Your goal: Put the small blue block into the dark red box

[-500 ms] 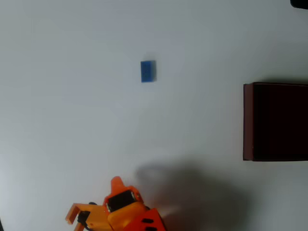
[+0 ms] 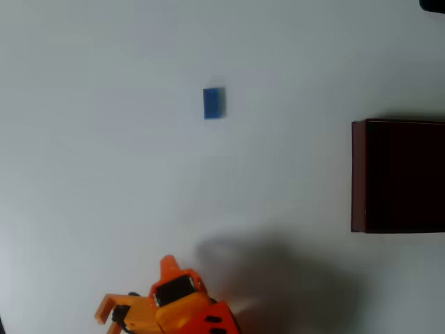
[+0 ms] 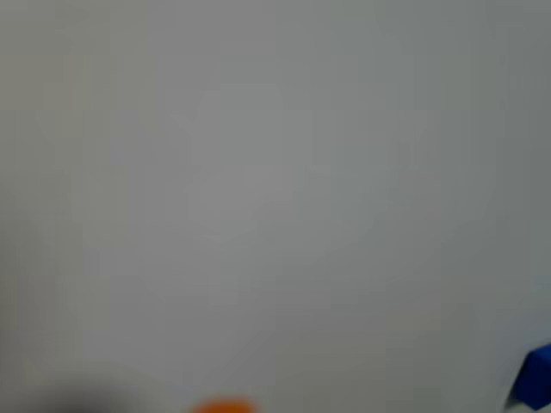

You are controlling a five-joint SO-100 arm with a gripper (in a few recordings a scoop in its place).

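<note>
The pale worktop (image 2: pixel 104 153) carries everything, and the box (image 2: pixel 359 174) serves as the landmark: it sits at the right edge of the overhead view, a dark red rectangle with thin reddish-brown walls and a nearly black inside, cut off by the frame on its far side. Well to the left of the box and below its lower corner in the picture, the orange arm (image 2: pixel 191 316) rises from the bottom edge, casting a soft grey shadow on the worktop between itself and the box. The tool (image 2: pixel 135 282) points up and left, away from the box; one finger tip shows near the top of the arm and another orange piece juts out to the left, but the gripper is shut and holds nothing. The block (image 2: pixel 214 103) lies flat on the worktop, well apart from the box, to its left and a little above its top edge, and far from the tool. In the blurred wrist view a blue corner of the block (image 3: pixel 535 379) shows at the lower right.
</note>
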